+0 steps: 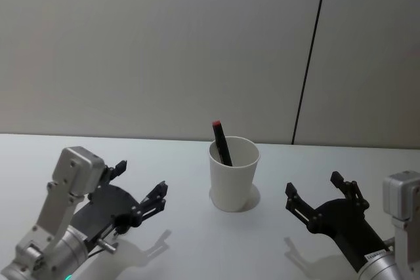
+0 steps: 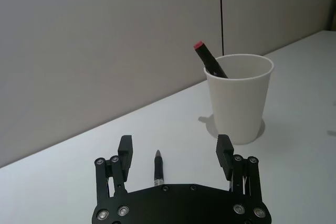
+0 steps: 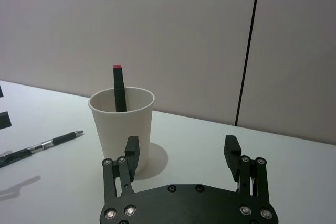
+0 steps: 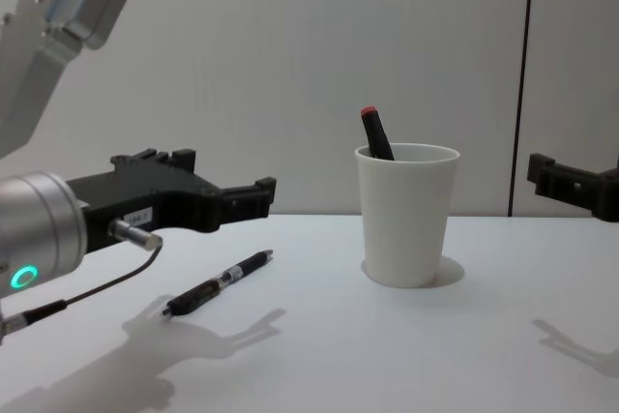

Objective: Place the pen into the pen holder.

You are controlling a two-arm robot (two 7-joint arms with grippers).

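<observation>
On the white table, at the centre of the scene: a white paper cup, upright, mouth open. Inside the cup, a dark marker with a red end, slanted against the rim on the cup's left side, red end poking up above the rim. To the left of the cup and apart from it, a dark pen, flat on the table, not yet in the cup, point turned toward the cup. Also left of the cup, above that pen, the left gripper, lifted clear of the table and aimed roughly toward the cup, fingers spread wide, nothing gripped. Seen from the left wrist, the pen framed between the two spread fingers, lower down and untouched, with the cup beyond. To the right of the cup, well apart from it, the right gripper, raised off the table and pointed toward the cup, fingers likewise wide apart and empty. Behind the cup, a plain grey wall, with a thin dark vertical seam behind and to the cup's right. Soft shadows of both grippers on the table on either side of the cup.
</observation>
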